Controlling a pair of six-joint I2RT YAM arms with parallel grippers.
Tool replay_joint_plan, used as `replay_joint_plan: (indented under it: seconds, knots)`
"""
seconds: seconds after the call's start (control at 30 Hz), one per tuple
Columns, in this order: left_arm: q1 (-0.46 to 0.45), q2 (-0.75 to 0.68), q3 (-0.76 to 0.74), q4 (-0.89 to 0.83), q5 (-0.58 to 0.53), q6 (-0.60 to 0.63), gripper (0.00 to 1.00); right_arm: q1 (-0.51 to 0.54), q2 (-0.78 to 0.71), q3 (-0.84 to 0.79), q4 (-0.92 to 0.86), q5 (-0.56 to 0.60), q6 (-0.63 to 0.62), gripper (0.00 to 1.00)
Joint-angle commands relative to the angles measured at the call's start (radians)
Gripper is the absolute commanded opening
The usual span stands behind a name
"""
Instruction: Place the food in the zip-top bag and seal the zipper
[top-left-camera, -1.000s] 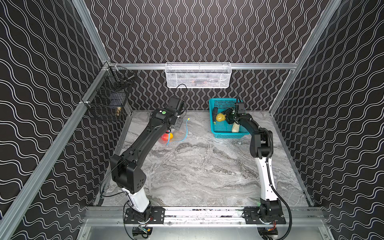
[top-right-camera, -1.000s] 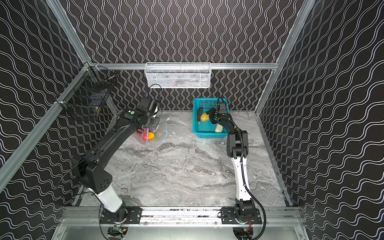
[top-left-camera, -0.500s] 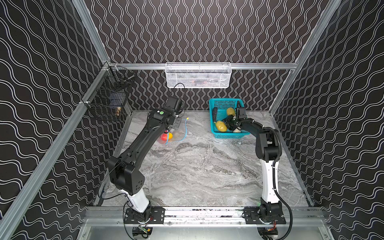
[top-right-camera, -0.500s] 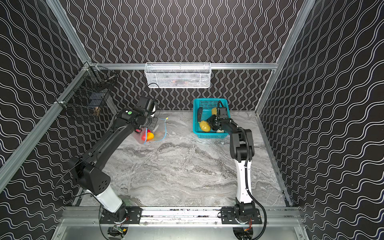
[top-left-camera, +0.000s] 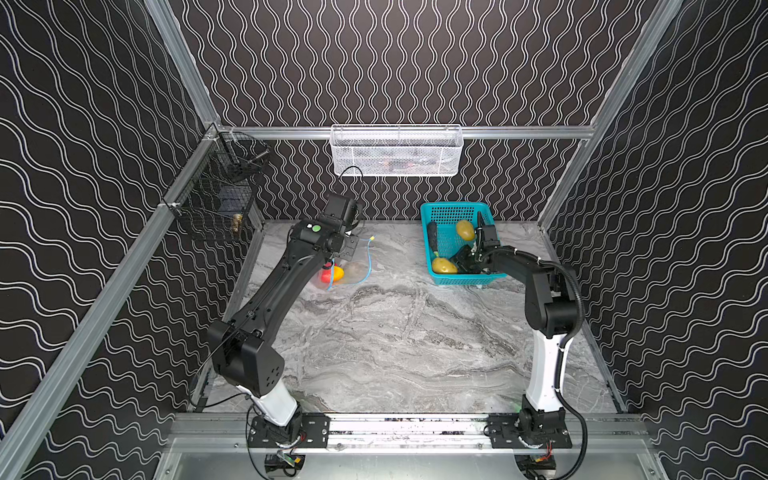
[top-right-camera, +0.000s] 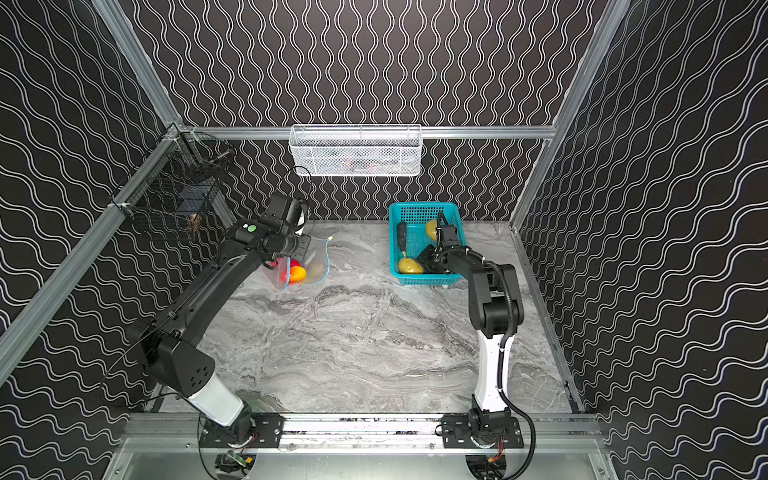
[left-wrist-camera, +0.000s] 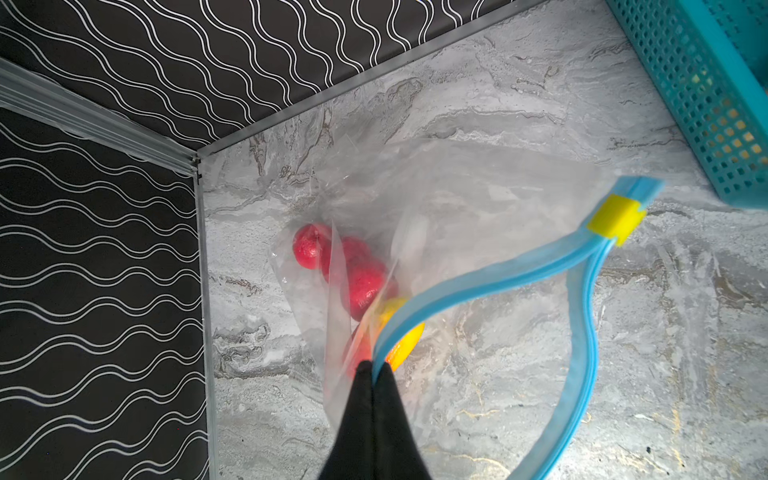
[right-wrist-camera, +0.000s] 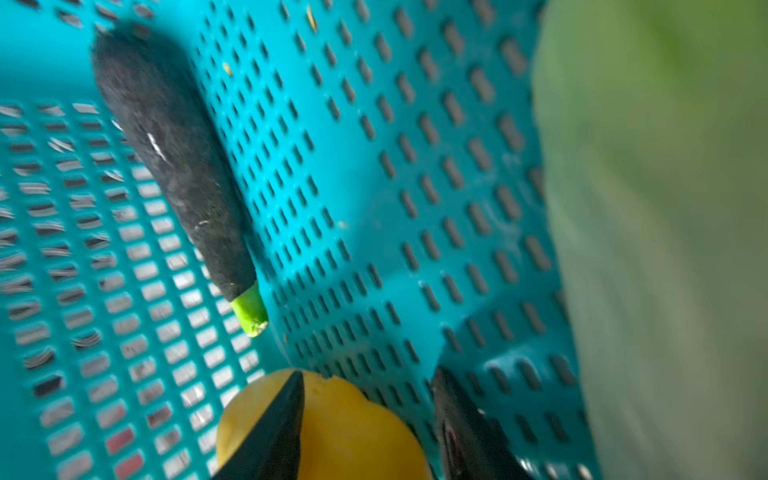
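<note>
Light: bright, even, overhead; shadows faint. Top views and left wrist view: sharp. Right wrist view: basket (right-wrist-camera: 374, 187) mesh motion-smeared; green vegetable (right-wrist-camera: 665, 208) beside its wall wholly out of focus.

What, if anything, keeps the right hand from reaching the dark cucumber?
Likely nothing: the right hand is inside the teal basket, jaws apart, the cucumber uncovered ahead; a potato sits close by.
</note>
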Motion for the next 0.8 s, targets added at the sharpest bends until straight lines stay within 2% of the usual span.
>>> replay_joint_plan:
  seconds: [0.0,0.3,0.43,0.6,0.77]
  knots:
    - [0.002,-0.001,0.005,0.018,0.018,-0.009,0.00,0.025,-0.045,-0.042,-0.061,0.008,-0.032,0.52]
    - [0.004,0.019,0.017,0.011,0.027,-0.010,0.00,0.090,-0.134,-0.108,-0.150,0.096,-0.055,0.55]
    - [0.003,0.024,0.016,0.012,0.027,-0.010,0.00,0.101,-0.174,-0.049,-0.197,0.151,-0.126,0.71]
    - [0.003,0.029,0.017,0.011,0.029,-0.010,0.00,0.115,-0.159,0.089,-0.282,0.133,-0.272,0.88]
    - [0.003,0.027,0.014,0.013,0.028,-0.008,0.00,0.134,-0.124,0.195,-0.411,0.078,-0.454,0.97]
